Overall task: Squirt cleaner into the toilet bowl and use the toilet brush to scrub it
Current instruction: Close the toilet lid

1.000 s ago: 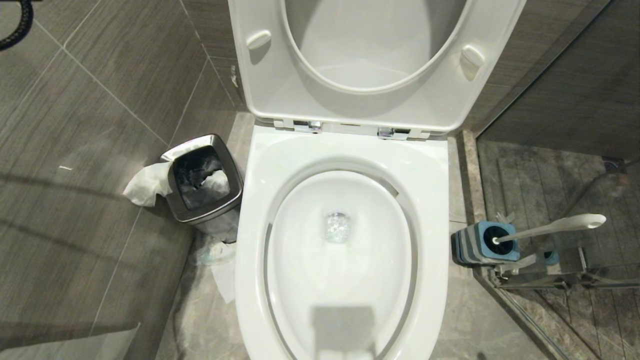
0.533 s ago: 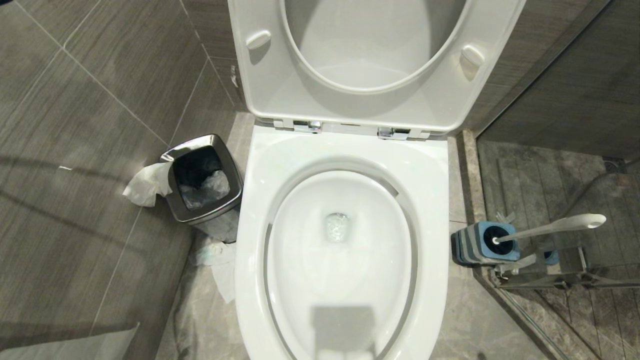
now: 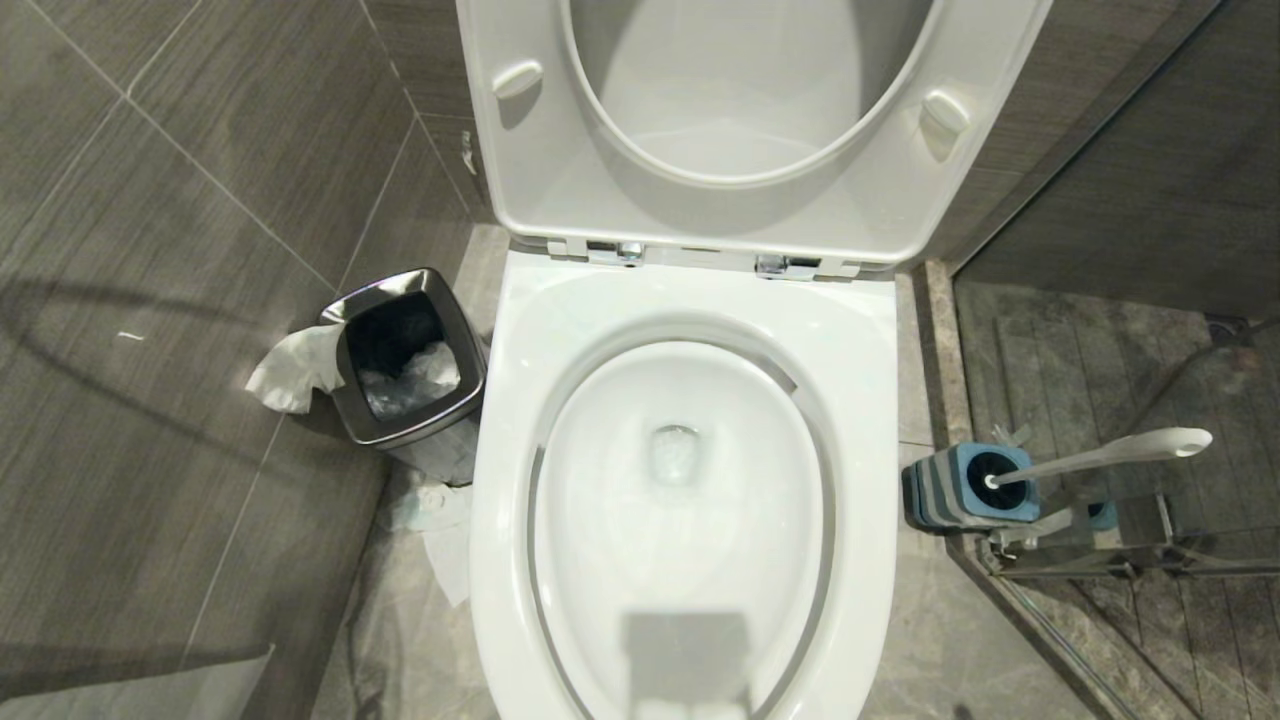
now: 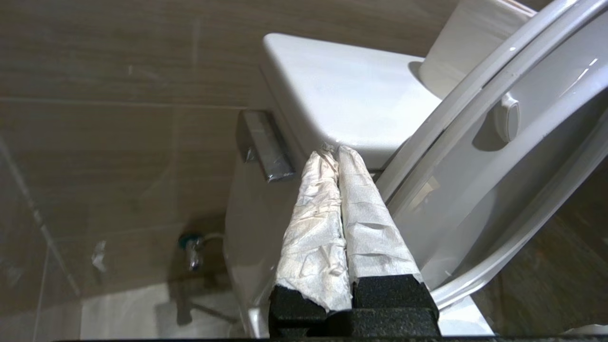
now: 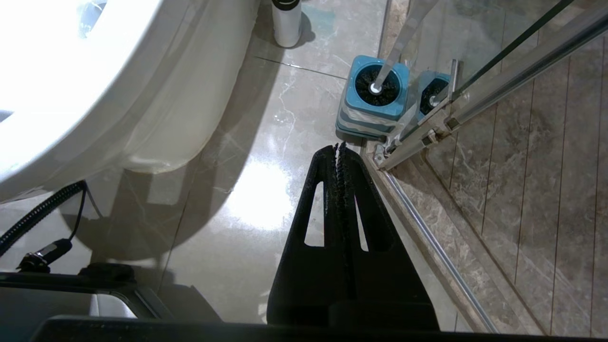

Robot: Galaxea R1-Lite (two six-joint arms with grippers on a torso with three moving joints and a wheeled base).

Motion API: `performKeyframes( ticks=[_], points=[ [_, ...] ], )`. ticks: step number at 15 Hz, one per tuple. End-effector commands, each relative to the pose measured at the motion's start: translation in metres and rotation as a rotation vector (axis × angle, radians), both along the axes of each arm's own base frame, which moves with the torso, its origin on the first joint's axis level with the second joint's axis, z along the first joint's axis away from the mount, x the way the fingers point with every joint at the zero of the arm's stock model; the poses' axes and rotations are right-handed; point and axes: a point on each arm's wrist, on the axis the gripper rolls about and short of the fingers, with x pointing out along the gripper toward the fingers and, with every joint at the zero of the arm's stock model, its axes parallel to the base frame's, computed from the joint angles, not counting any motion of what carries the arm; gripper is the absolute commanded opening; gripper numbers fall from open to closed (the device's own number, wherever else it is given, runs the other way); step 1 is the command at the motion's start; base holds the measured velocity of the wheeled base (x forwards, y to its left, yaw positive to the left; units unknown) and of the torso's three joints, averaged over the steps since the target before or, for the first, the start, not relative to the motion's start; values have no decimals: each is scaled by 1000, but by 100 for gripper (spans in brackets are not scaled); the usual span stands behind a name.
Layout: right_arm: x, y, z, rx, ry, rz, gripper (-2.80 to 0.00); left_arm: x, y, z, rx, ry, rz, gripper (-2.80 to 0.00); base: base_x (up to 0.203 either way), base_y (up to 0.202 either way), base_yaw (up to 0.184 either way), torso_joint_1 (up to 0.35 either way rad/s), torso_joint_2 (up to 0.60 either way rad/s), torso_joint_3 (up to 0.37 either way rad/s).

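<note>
Seat and lid are up, and the toilet bowl [image 3: 680, 520] fills the middle of the head view, with water at the drain and no cleaner visible on the porcelain. Neither arm shows in that view.

The toilet brush [image 3: 1100, 455] sits at the right edge, bristle head down in its blue-topped holder [image 3: 965, 488], handle slanting out to the right against the glass shower door [image 3: 1120, 400]. At centre left stands a steel waste bin [image 3: 405, 360] with tissue hanging over its side.

In its own wrist view the left gripper [image 4: 335, 152] has both paper-wrapped fingers pressed together, holding nothing, their tips up near the chrome flush handle [image 4: 263, 145] on the side of the cistern [image 4: 351, 90]. The right gripper [image 5: 339, 147] is likewise closed and empty, hanging low over the floor just short of the holder.

I judge the job all but done: the bowl water is settling after a flush. No cleaner bottle can be identified for certain; a white cylinder [image 5: 286, 21] by the bowl's foot may be one. The next move calls for drawing the left arm back from the flush handle.
</note>
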Motion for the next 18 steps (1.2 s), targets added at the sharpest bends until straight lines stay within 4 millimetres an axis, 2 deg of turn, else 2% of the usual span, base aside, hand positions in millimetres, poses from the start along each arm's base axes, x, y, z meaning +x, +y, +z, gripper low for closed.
performKeyframes(
  ticks=[1, 4, 7, 18],
  points=[
    [0, 0, 0, 0, 0, 0, -280, 24, -9, -7, -6, -44, -28, -280, 0, 0, 0, 0, 0, 0],
    [0, 0, 0, 0, 0, 0, -280, 39, -18, -7, -52, -160, -75, -280, 0, 0, 0, 0, 0, 0],
    [0, 0, 0, 0, 2, 0, -280, 48, -28, -12, -70, -175, -112, -280, 0, 0, 0, 0, 0, 0],
    [0, 0, 0, 0, 0, 0, -280, 56, -60, -22, -62, -177, -202, -280, 0, 0, 0, 0, 0, 0]
  ],
)
